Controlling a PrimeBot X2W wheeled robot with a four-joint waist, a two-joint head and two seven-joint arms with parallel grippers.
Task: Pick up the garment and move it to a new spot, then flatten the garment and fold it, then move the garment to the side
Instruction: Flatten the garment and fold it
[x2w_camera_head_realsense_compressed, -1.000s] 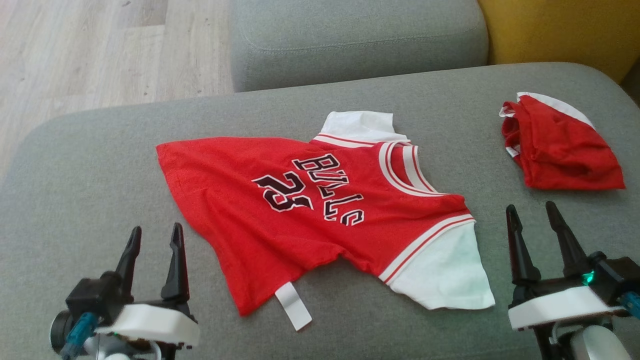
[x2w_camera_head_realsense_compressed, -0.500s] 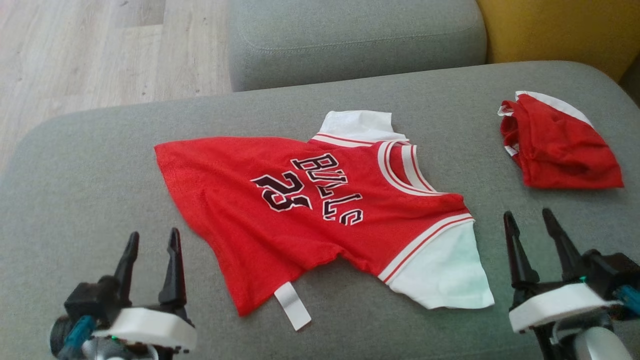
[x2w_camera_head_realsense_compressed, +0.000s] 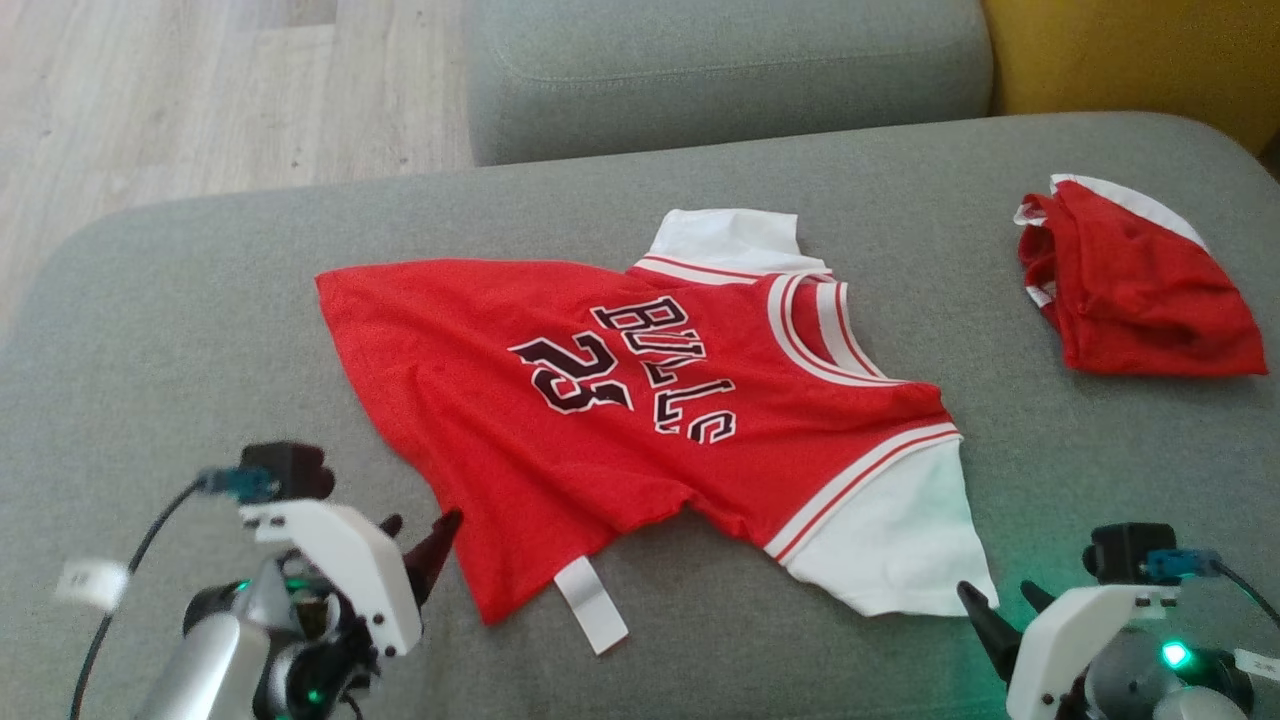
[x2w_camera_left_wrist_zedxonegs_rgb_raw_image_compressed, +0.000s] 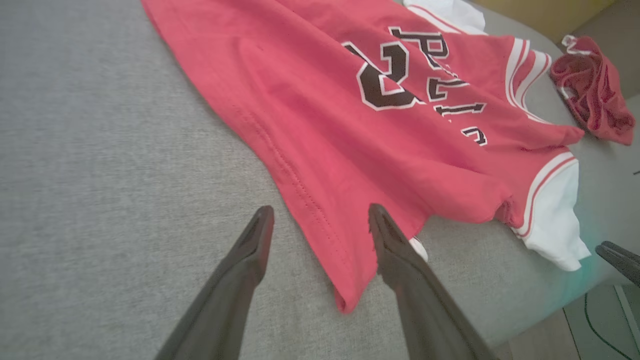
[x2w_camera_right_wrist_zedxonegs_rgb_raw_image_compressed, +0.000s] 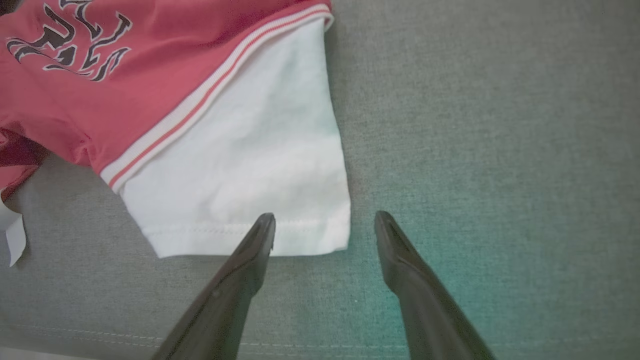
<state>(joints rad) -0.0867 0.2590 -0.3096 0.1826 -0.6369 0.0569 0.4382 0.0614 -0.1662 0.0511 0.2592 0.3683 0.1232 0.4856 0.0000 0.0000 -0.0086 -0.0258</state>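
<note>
The garment (x2w_camera_head_realsense_compressed: 620, 400) is a red jersey with white sleeves and black lettering, spread on the grey couch seat (x2w_camera_head_realsense_compressed: 180, 330). My left gripper (x2w_camera_head_realsense_compressed: 422, 520) is tipped down at its near left hem corner. In the left wrist view that gripper (x2w_camera_left_wrist_zedxonegs_rgb_raw_image_compressed: 320, 220) is open, and the red hem (x2w_camera_left_wrist_zedxonegs_rgb_raw_image_compressed: 325, 215) lies between the fingers. My right gripper (x2w_camera_head_realsense_compressed: 998, 592) hovers at the near white sleeve (x2w_camera_head_realsense_compressed: 890, 540). In the right wrist view this gripper (x2w_camera_right_wrist_zedxonegs_rgb_raw_image_compressed: 325, 220) is open over the sleeve's outer corner (x2w_camera_right_wrist_zedxonegs_rgb_raw_image_compressed: 320, 235). A white tag (x2w_camera_head_realsense_compressed: 592, 605) sticks out from under the hem.
A second red and white garment (x2w_camera_head_realsense_compressed: 1140, 290) lies crumpled at the seat's right end. Behind it are another grey cushion (x2w_camera_head_realsense_compressed: 720, 70) and a yellow surface (x2w_camera_head_realsense_compressed: 1140, 60). Wooden floor (x2w_camera_head_realsense_compressed: 200, 90) is at the back left. The seat's front edge runs just below both grippers.
Both grippers have tipped from pointing level to pointing down at the garment, the left moving right to the hem corner and the right moving to the sleeve. The camera shifted a little.
</note>
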